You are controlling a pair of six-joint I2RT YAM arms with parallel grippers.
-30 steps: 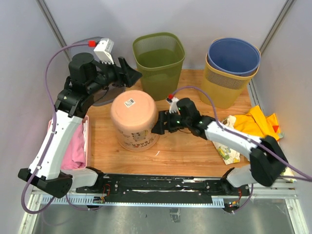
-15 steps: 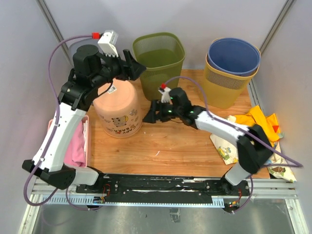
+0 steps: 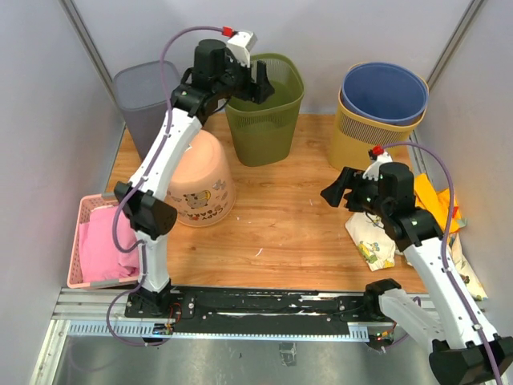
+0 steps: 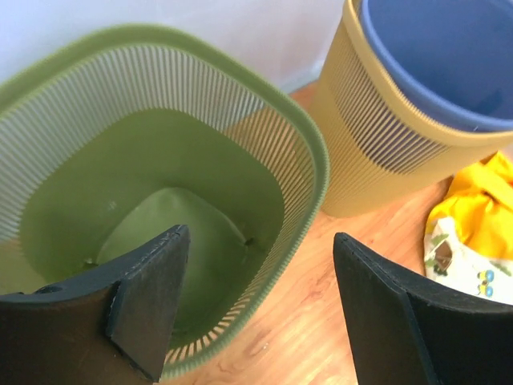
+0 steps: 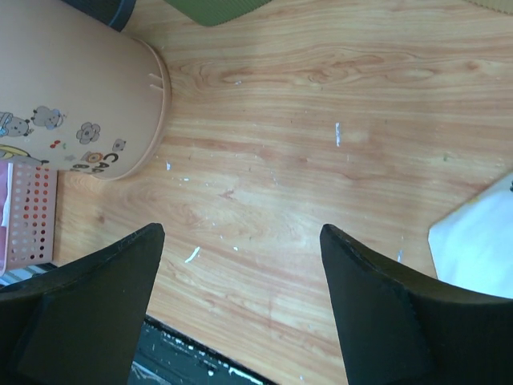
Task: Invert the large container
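Observation:
The large container (image 3: 204, 184) is a peach bucket with cartoon prints. It stands on the wooden table at the left with its wide rim down and its base up, and nothing holds it. It also shows at the upper left of the right wrist view as the peach container (image 5: 72, 88). My left gripper (image 3: 260, 83) hangs open and empty high over the green bin, well behind the container; in its own view the left gripper (image 4: 258, 241) frames that bin's rim. My right gripper (image 3: 330, 191) is open and empty over bare wood to the right, as the right gripper (image 5: 240, 233) shows.
A green slatted bin (image 3: 263, 100) stands behind the container, and a grey bin (image 3: 144, 96) sits at the back left. A blue bin (image 3: 383, 90) is nested in a yellow one (image 3: 365, 144) at the back right. A pink basket (image 3: 84, 210) sits at the left edge, and crumpled cloths (image 3: 429, 202) lie at the right.
Both grippers have left the container. The left arm sank and swung back over the green bin, and the right arm pulled away to the right. The container shifted left and now stands alone.

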